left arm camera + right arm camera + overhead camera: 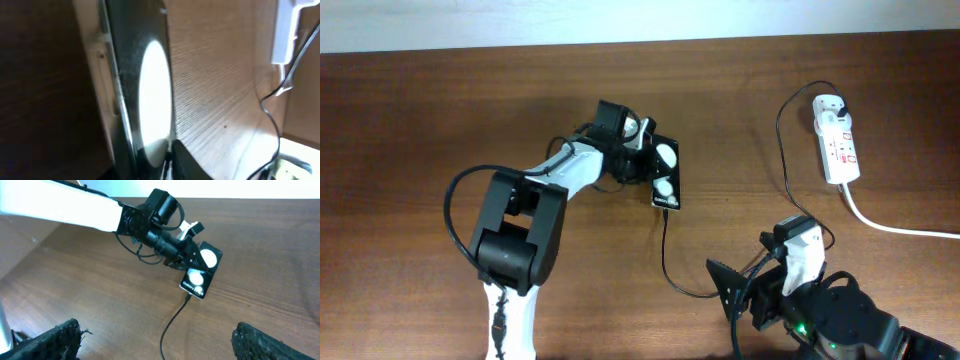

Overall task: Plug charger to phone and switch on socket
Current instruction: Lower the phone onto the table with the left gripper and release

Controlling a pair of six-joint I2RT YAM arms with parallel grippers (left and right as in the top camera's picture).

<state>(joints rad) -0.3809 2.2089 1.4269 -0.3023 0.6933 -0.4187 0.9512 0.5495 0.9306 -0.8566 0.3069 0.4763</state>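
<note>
The black phone (664,172) lies at mid-table, its glossy face showing two white glares. My left gripper (645,160) is shut on its left edge; the right wrist view shows this grip (187,260) on the phone (202,270). In the left wrist view the phone (150,95) stands left of centre above the fingers (169,152). The thin black charger cable (664,250) has its tip in the phone's near end (189,297) and runs to a black plug (842,105) on the white socket strip (836,140). My right gripper (732,300) hangs open and empty near the front edge, with the cable (167,330) on the table well below its fingers (160,345).
The strip's thick white cord (890,228) runs off to the right. The charger cable loops (783,130) left of the strip. The strip (285,30) and the cable (270,112) also show in the left wrist view. A pale wall borders the far table edge (470,50).
</note>
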